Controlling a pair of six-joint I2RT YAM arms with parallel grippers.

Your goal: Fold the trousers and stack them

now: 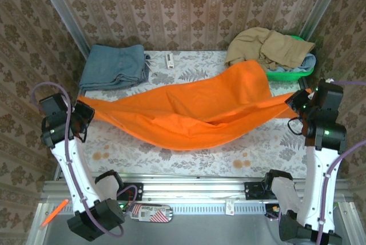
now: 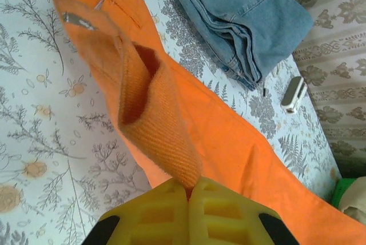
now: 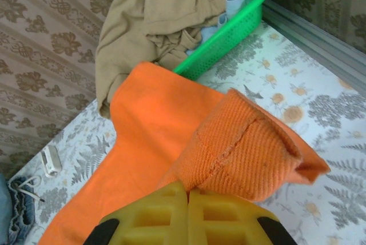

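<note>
From above, we see the large pair of bright orange cloth trousers (image 1: 200, 108) stretched across the floral-printed tabletop (image 1: 131, 148). One end is pinched in the left claw (image 1: 86, 111) and the other in the right claw (image 1: 297, 101). Both claws are clenched on the fabric, and the middle sags between them and appears to rest on the surface. We judge the step in hand to be spreading the trousers flat. To do it well, we should move both ends at an even height and pace, with the cloth taut enough for the edge to land straight.

A folded blue-grey denim garment (image 1: 112, 66) lies at the far left, with a small white rectangular device (image 1: 169, 60) just beside it. At the far right, a tan khaki garment (image 1: 269, 46) spills out of a green plastic basket (image 1: 291, 73), right against the orange cloth's far edge. We think it could snag the cloth if swung that way.

In the left wrist view, the yellow ribbed fingers (image 2: 154, 216) are shut on a thick doubled band of orange. A small silvery fastening (image 2: 77, 21) shows further along that band. The denim and the white device lie near the far edge of the cloth.

In the right wrist view, the fingers are likewise shut, gripping a stitched, bunched fold. The khaki garment hangs over the basket rim just beyond it.
</note>
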